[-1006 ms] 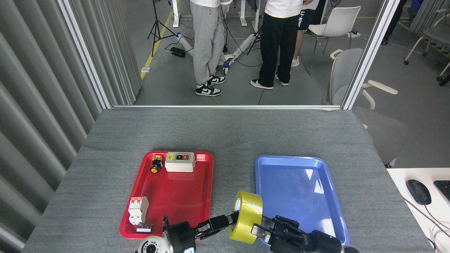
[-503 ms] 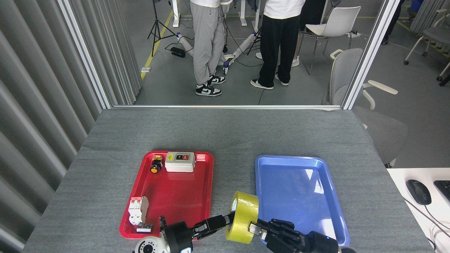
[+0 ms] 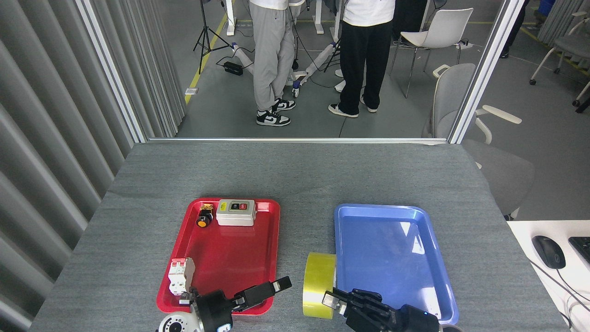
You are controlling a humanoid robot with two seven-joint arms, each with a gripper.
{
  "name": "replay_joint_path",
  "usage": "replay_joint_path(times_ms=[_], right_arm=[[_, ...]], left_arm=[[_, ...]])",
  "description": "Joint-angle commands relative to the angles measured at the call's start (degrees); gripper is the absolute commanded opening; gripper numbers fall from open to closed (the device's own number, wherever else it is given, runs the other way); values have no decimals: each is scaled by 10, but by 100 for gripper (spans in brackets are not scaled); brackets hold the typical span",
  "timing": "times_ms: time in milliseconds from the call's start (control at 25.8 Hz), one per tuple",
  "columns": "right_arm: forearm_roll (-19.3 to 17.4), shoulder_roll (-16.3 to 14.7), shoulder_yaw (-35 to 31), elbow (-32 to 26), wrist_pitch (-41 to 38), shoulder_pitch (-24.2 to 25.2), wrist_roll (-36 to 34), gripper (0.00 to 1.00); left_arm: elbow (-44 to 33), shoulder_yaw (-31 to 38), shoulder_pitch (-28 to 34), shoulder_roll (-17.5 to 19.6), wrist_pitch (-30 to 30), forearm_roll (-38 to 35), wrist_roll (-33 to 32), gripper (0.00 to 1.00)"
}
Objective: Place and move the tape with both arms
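At the left, our red tray [image 3: 221,258] holds a breaker [image 3: 180,275], a yellow push button [image 3: 204,216] and a switch box [image 3: 236,212]. Our left gripper [image 3: 260,290] hangs over the tray's near right corner, clear of the tape, holding nothing; whether its fingers are apart we cannot tell. The tape [image 3: 319,284] is held in the air by our right gripper, between the trays, just beside the blue tray [image 3: 392,258]. Our right gripper [image 3: 352,302] sits at the roll's near right side, in contact with it; finger spread unclear.
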Motion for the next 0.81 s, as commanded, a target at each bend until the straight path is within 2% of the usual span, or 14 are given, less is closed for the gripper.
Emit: replay_joint_path(times_ms=[0,193,348,464,580,658,697,774], right_arm=[[0,3,1,1,-1,0,-6,24],[1,9,1,1,-1,0,-6,22],[2,9,1,1,-1,0,-6,20],[5,10,-2,-1,-1,-3,-8,14],[6,-1,-17,-5,-1,-5,-15,12],[14,-7,-54,-1,-1,-3,-21,12],[18,-15,-68,-1,-1,-3,-22,12],[22,-45,-78,1,-1,-5,-26,12]], left_arm=[[13,12,-4,12,-28,4,-8,100],[8,20,-5,18,-42,5,-7,100],[-7,66,-12,18,-46,-1,-4,100],[3,94,-28,18,-47,1,-3,100],[2,154,-27,12,-55,0,13,100],[0,178,-30,10,-60,-13,81,100],[-1,177,-30,12,-60,-46,146,100],[-2,176,-29,18,-60,-186,309,100]])
